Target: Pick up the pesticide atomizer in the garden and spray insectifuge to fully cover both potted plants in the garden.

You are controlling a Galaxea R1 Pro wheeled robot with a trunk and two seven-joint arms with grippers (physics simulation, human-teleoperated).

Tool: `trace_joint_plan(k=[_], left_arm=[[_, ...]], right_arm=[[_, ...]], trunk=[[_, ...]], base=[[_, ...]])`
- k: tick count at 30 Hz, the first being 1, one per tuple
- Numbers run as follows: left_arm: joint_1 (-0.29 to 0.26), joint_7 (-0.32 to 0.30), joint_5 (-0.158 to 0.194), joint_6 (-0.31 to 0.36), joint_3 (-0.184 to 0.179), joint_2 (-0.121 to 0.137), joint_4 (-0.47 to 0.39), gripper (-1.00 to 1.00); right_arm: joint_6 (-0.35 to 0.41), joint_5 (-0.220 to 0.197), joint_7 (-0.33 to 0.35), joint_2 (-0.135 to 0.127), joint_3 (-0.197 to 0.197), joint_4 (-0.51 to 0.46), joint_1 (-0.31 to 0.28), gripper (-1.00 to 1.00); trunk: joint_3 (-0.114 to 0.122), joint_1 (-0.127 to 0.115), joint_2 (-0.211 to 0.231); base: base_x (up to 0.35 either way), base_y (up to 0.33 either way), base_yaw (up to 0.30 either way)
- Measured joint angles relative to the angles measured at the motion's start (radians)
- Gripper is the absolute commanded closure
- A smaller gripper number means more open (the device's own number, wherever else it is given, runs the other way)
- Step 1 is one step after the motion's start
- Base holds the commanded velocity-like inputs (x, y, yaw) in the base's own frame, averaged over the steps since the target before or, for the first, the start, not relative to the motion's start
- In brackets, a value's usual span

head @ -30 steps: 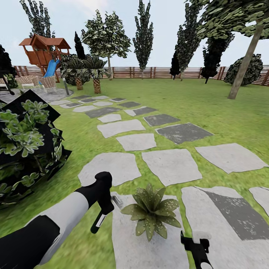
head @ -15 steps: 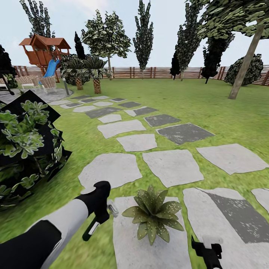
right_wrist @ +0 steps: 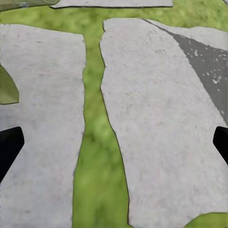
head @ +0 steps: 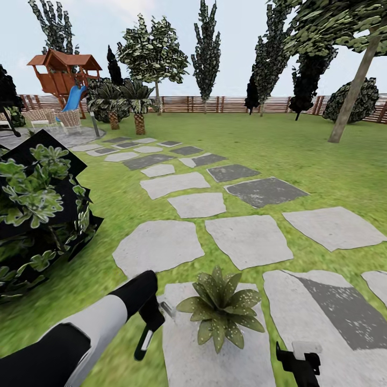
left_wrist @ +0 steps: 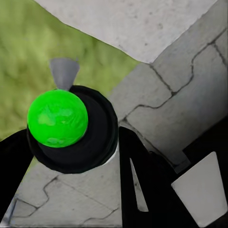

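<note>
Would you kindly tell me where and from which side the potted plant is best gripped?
Probably low at the base of the potted plant, under the leaves, which spread all round and hide the pot. Come from its right: the right gripper is open there; the left gripper holds the pesticide atomizer.

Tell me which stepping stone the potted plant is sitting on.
The potted plant sits on the pale stepping stone nearest the robot, just right of centre in the head view. The other stones are bare, and the stone to its right carries a dark patch.
</note>
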Motion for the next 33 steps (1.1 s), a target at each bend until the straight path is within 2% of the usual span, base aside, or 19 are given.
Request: trace_joint_plan(k=[8, 14, 16, 22, 25, 29, 33], left_arm=[[-0.006, 0.008, -0.011, 0.011, -0.006, 0.001, -0.006, 1.00], [-0.014, 0.015, -0.036, 0.011, -0.006, 0.007, -0.032, 1.00], [-0.006, 0.064, -0.067, 0.010, -0.005, 0.012, -0.030, 1.00], [-0.001, 0.129, -0.077, 0.013, 0.005, 0.003, -0.032, 1.00], [-0.001, 0.164, -0.070, 0.013, 0.013, 0.004, -0.033, 1.00], [-0.001, 0.164, -0.056, 0.012, 0.016, 0.005, -0.032, 1.00], [-0.001, 0.158, -0.004, 0.007, 0.011, 0.005, -0.031, 1.00]], right_arm=[[0.000, 0.000, -0.001, 0.000, 0.000, 0.000, 0.006, -1.00], [0.000, 0.000, -0.001, 0.000, 0.000, 0.000, 0.006, -1.00], [0.000, 0.000, -0.001, 0.000, 0.000, 0.000, 0.006, -1.00], [0.000, 0.000, -0.001, 0.000, 0.000, 0.000, 0.006, -1.00], [0.000, 0.000, -0.001, 0.000, 0.000, 0.000, 0.006, -1.00], [0.000, 0.000, -0.001, 0.000, 0.000, -0.001, 0.006, -1.00], [-0.001, 0.000, -0.001, 0.000, 0.000, -0.001, 0.006, -1.00]], trunk=[[0.000, 0.000, 0.000], [0.000, 0.000, 0.000], [0.000, 0.000, 0.000], [0.000, 0.000, 0.000], [0.000, 0.000, 0.000], [0.000, 0.000, 0.000], [0.000, 0.000, 0.000]], base=[[0.000, 0.000, 0.000], [0.000, 0.000, 0.000], [0.000, 0.000, 0.000], [0.000, 0.000, 0.000], [0.000, 0.000, 0.000], [0.000, 0.000, 0.000], [0.000, 0.000, 0.000]])
